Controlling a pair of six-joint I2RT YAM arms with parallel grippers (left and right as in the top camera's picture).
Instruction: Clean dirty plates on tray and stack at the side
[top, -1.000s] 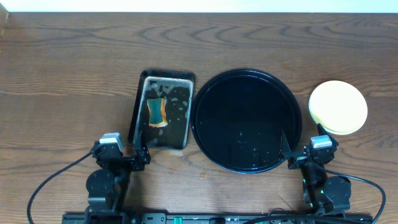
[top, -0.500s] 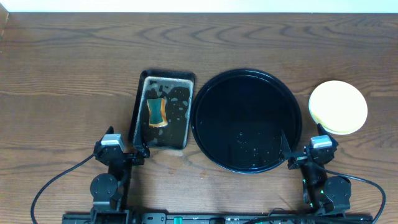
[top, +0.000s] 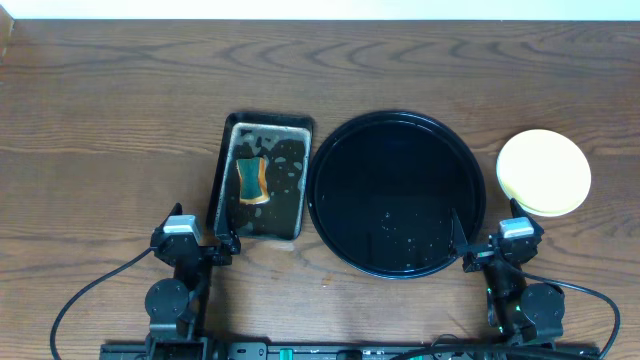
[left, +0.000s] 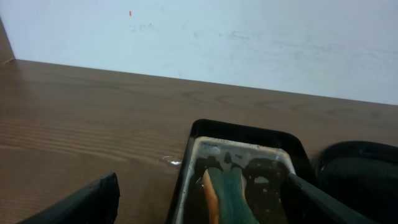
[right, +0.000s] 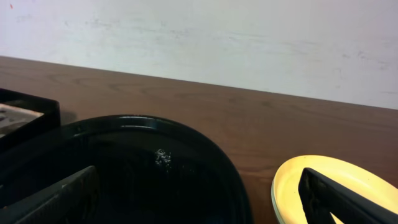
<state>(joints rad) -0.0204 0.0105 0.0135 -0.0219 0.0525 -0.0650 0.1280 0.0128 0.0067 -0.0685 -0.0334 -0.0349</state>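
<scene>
Left pincer (top: 195, 245): spread wide, empty, parked low at the near corner of the metal pan (top: 222, 160); judged a rest pose.
Metal pan: wet, the sponge (top: 250, 181) laid inside, kept beside the tray (top: 330, 150) for wiping.
Tray: only droplets are seen; no plates are left on it.
Right pincer (top: 503, 250): spread, empty, parked between tray and stack.
Plates (top: 544, 170): stacked on the surface (top: 100, 120) right of the tray, yellow uppermost; those beneath are hidden, so no count can be given.
</scene>
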